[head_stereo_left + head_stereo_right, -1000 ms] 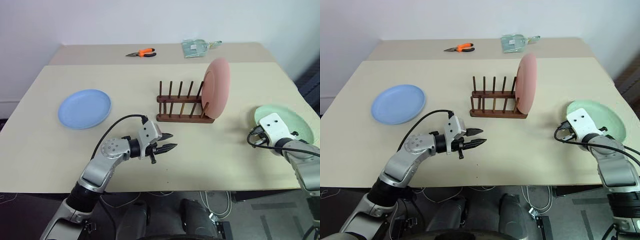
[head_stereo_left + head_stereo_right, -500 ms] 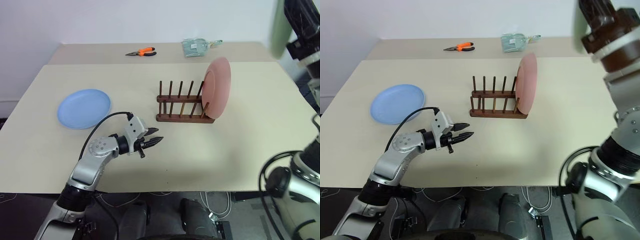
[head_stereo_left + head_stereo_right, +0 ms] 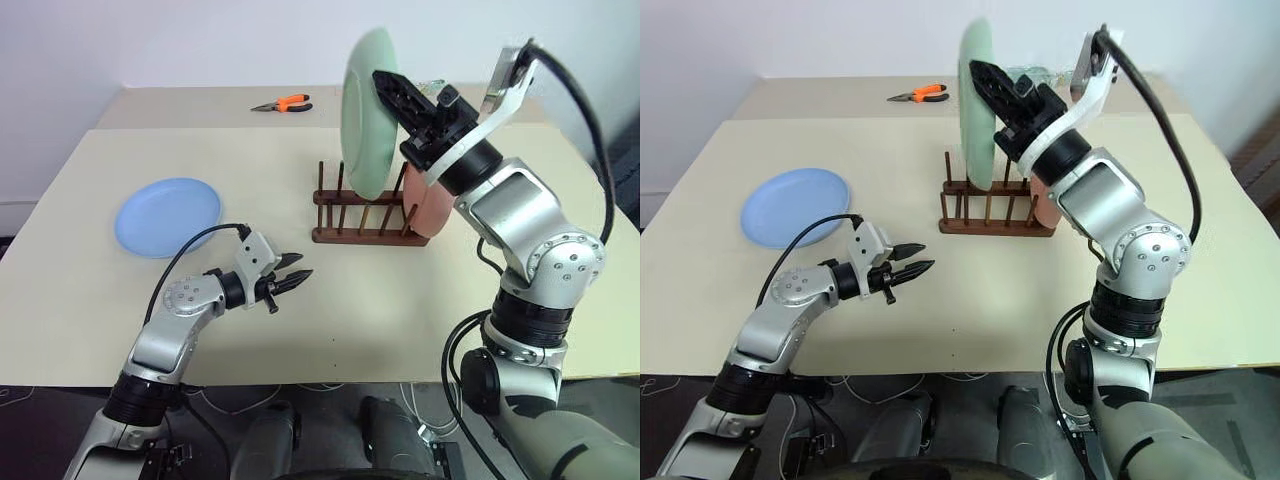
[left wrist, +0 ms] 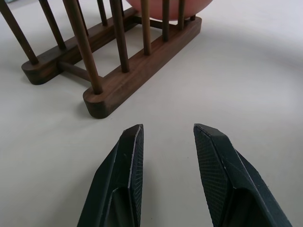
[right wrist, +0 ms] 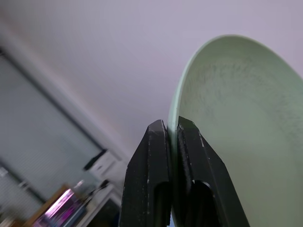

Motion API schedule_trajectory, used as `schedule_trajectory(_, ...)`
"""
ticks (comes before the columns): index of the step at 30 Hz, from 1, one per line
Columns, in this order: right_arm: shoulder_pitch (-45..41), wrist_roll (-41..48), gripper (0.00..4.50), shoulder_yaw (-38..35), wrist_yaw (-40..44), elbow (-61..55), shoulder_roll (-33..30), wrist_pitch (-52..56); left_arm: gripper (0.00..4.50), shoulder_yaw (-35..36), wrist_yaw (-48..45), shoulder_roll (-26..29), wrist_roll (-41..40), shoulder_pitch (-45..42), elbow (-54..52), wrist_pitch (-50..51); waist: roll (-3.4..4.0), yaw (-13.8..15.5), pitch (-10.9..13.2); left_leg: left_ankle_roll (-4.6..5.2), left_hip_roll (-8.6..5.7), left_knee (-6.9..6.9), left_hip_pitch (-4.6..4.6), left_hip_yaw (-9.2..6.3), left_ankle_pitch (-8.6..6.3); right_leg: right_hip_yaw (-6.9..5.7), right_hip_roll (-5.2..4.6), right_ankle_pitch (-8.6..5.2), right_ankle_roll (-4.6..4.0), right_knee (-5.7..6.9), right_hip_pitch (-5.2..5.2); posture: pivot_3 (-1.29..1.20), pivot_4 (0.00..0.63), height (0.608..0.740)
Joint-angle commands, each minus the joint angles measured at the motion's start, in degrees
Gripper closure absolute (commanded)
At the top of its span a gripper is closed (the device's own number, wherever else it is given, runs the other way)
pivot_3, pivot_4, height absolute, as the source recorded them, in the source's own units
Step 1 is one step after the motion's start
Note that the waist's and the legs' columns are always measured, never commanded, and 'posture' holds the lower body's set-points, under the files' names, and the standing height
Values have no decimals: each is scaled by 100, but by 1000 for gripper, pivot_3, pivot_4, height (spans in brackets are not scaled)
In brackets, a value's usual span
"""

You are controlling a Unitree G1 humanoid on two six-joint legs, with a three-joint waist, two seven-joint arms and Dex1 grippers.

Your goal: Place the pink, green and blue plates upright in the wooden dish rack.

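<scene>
Right wrist view: the right gripper (image 5: 173, 130) is clamped on the rim of the green plate (image 3: 368, 110), held upright in the air above the wooden dish rack (image 3: 362, 212). Left wrist view: the left gripper (image 4: 165, 132), jaws partly apart and empty, hovers low over bare table (image 3: 420, 300) facing the rack's end. The pink plate (image 3: 432, 212) stands at the rack's right end, probably slotted; the blue plate (image 3: 168, 216) lies flat, well left.

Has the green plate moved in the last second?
Yes. The green plate left the table's right edge; the right gripper now holds it upright by its rim, above the wooden dish rack, beside the pink plate.
</scene>
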Motion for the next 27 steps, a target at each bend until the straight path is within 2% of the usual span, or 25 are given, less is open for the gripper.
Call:
schedule_trajectory(1, 6, -118, 4459, -54, 58, -7, -101, -206, 2834, 73, 27, 26, -40, 38, -260, -54, 0, -39, 0, 0, 0, -1, 0, 0, 0, 0, 0, 0, 1, 1, 0, 0, 150, 740)
schedule_trajectory(10, 10, -622, 4459, 56, 82, 574, -124, -205, 2834, 31, 59, 28, -34, 67, -378, 25, 2, -102, 0, 0, 4, -5, 3, 0, 0, 0, 5, 1, 3, 5, -4, 0, 150, 740)
schedule_trajectory(11, -1, -638, 3806, 48, 104, 601, -111, -206, 2834, 31, 59, 34, -32, 73, -385, 34, 2, -101, 0, 0, 4, -5, 3, 1, 0, 0, 5, 2, 4, 5, -4, 0, 150, 740)
schedule_trajectory(12, -23, -680, 3482, 46, 129, 622, -113, -213, 2834, 37, 57, 43, -33, 78, -395, 46, 2, -100, 0, 0, 4, -6, 2, 1, 0, 1, 5, 2, 3, 5, -4, 0, 150, 740)
schedule_trajectory(16, -194, -1545, 1556, 299, 712, 437, -526, -346, 2834, 121, 72, 71, -113, 142, -455, 205, 3, -89, 0, 0, 3, -5, 1, 2, 0, 1, 4, 2, 4, 3, -3, 0, 150, 740)
schedule_trajectory(19, -388, -2821, 1505, 743, 1579, 158, -1245, -792, 1939, 403, 272, 34, -234, 161, -376, 381, 6, -91, 4, 0, 2, -4, 0, 4, 0, 0, 4, 1, 5, 2, -5, 0, 150, 740)
schedule_trajectory(22, -531, -3546, 1505, 883, 2106, 208, -1630, -1128, 502, 840, 758, -117, -295, 40, -235, 415, 3, -93, 2, 0, 4, -6, 0, 3, 0, -2, 4, -1, 10, 2, -6, 0, 150, 740)
schedule_trajectory(23, -584, -3692, 1262, 883, 2270, 237, -1701, -1209, 24, 973, 972, -157, -222, -26, -138, 378, 0, -93, 0, 0, 4, -6, 1, 3, 0, -3, 4, 3, 20, 2, -5, 0, 150, 740)
schedule_trajectory(24, -659, -3930, 950, 935, 2518, 230, -1846, -1353, 0, 1220, 1466, -236, -48, -175, 94, 342, -1, -90, 0, 0, 4, -6, 2, 3, 0, -4, 4, 1, 24, 2, -4, 0, 150, 740)
schedule_trajectory(25, -702, -4279, 655, 1214, 3010, 67, -2112, -1518, 0, 1843, 2409, -395, 0, -518, 445, 477, 2, -86, 1, 0, 4, -6, 3, 3, 0, -3, 4, -2, 31, 1, -3, 0, 150, 740)
schedule_trajectory(26, -705, -4619, 116, 1534, 3462, -122, -2354, -1645, 0, 2381, 3239, -505, 52, -809, 741, 620, 0, -80, 6, 0, 3, -5, 3, 3, 0, -3, 3, -5, 36, 2, -3, 0, 150, 740)
schedule_trajectory(27, -644, -4959, 43, 1901, 3899, -316, -2552, -1796, 0, 2891, 4108, -568, 153, -1076, 997, 878, -19, -92, 8, 0, 3, -1, 1, 0, 0, -4, 4, -5, 40, 3, -5, 0, 150, 740)
